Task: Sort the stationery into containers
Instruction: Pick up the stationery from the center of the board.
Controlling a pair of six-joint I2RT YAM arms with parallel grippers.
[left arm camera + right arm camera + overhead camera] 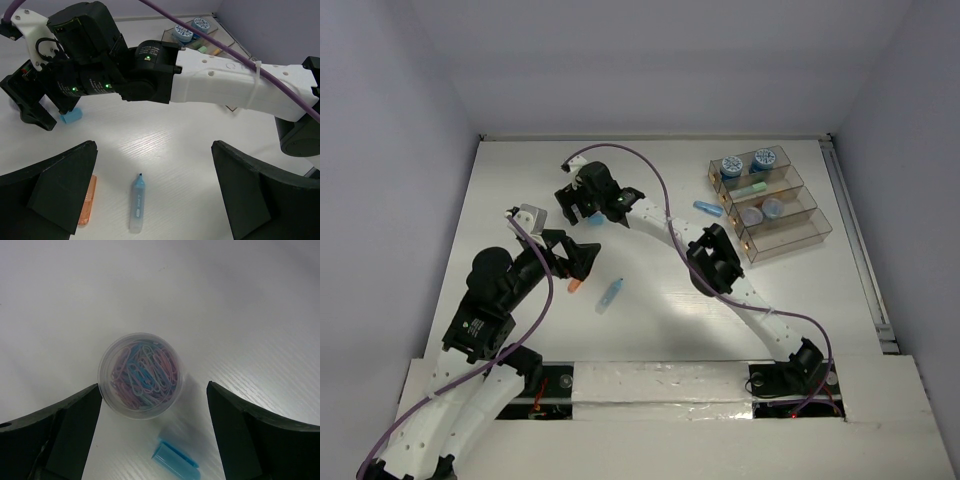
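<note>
My left gripper (154, 170) hangs open over the table. A light-blue stick (136, 202) lies between its fingers, and an orange stick (87, 200) lies by the left finger. My right gripper (154, 391) is open and low over a clear jar of paper clips (141, 374). The jar's rim is at the left fingertip. A blue cap (176, 460) lies between the fingers. The containers (798, 232) stand at the right. They hold two blue rolls (731, 166), a green stick (750, 189) and two jars (752, 214). The nearest bin shows nothing inside.
Another blue stick (706, 207) lies on the table just left of the rack. The right arm (225, 85) reaches across the middle of the table, above the left gripper's spot. Grey walls close in the table on the left, back and right.
</note>
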